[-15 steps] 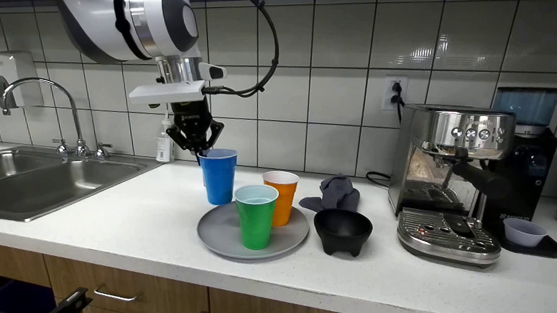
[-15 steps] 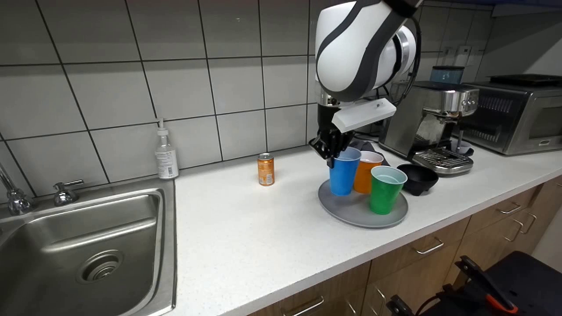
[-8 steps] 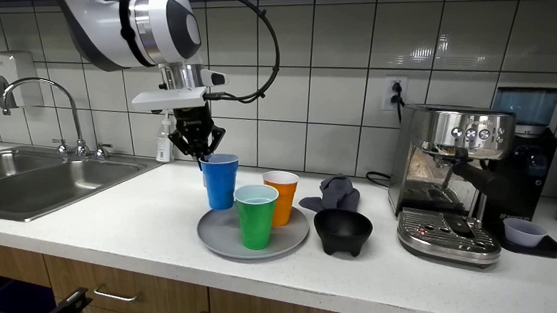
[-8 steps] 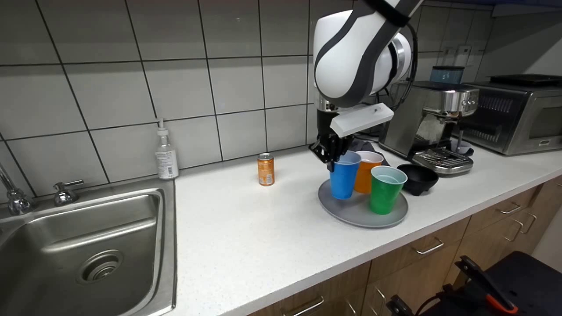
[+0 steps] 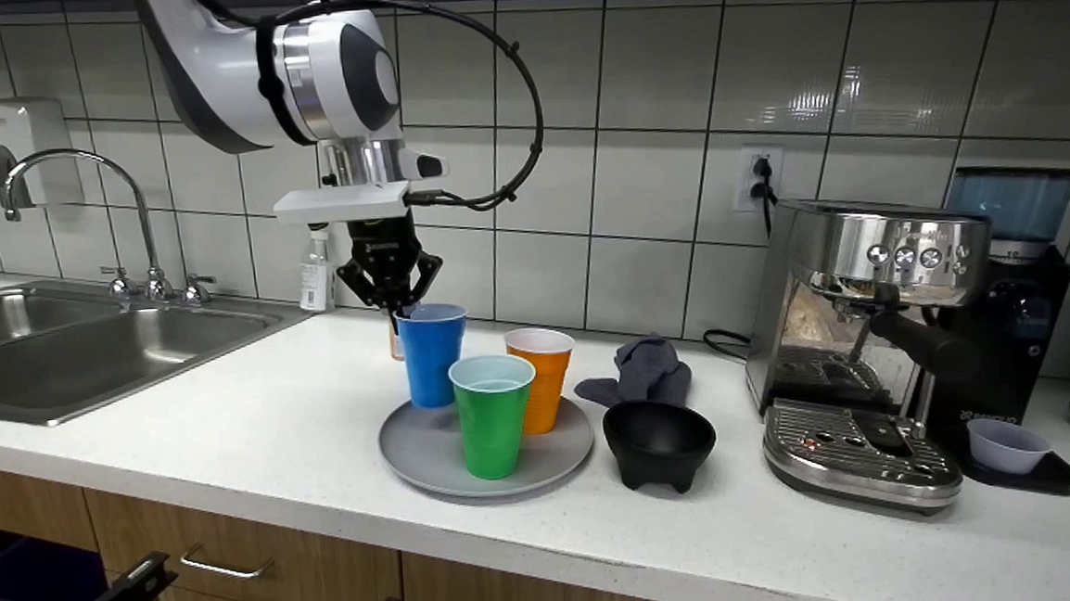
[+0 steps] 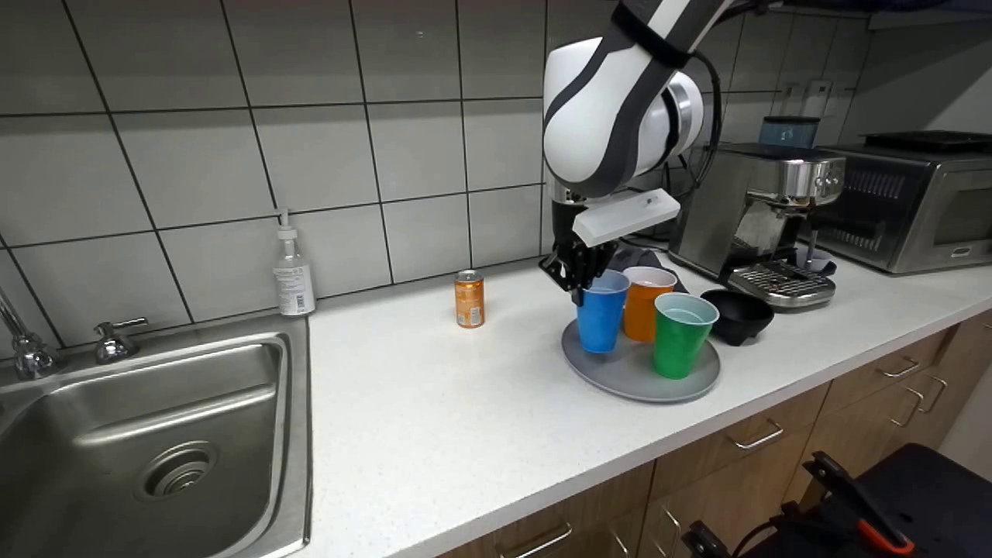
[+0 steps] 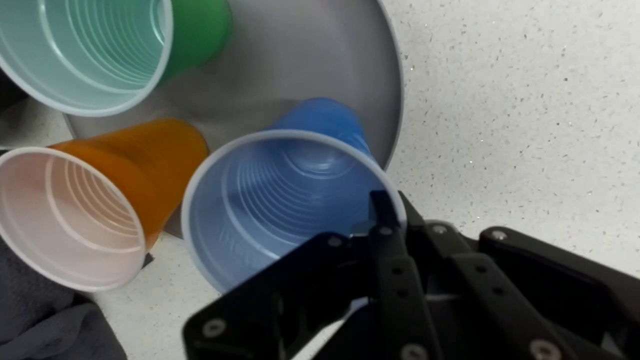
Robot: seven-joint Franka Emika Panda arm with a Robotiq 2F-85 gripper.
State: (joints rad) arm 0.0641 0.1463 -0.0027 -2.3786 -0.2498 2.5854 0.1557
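Pinching blue cup [image 7: 295, 195], end effector [image 7: 394, 203] partly hiding it.

Blue cup [image 7: 290, 200], pale blue within; orange cup [image 5: 545, 383], pinkish white within; green cup [image 5: 494, 424], light mint within. Plain grey plate [image 5: 419, 456], black hand [image 7: 396, 207], white desk [image 7: 500, 125] finely flecked with darker grey.

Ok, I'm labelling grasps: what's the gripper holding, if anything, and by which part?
The gripper holds the blue cup by its rim, one finger inside, one outside.

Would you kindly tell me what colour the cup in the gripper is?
The cup is blue outside and paler blue inside, best seen in the wrist view.
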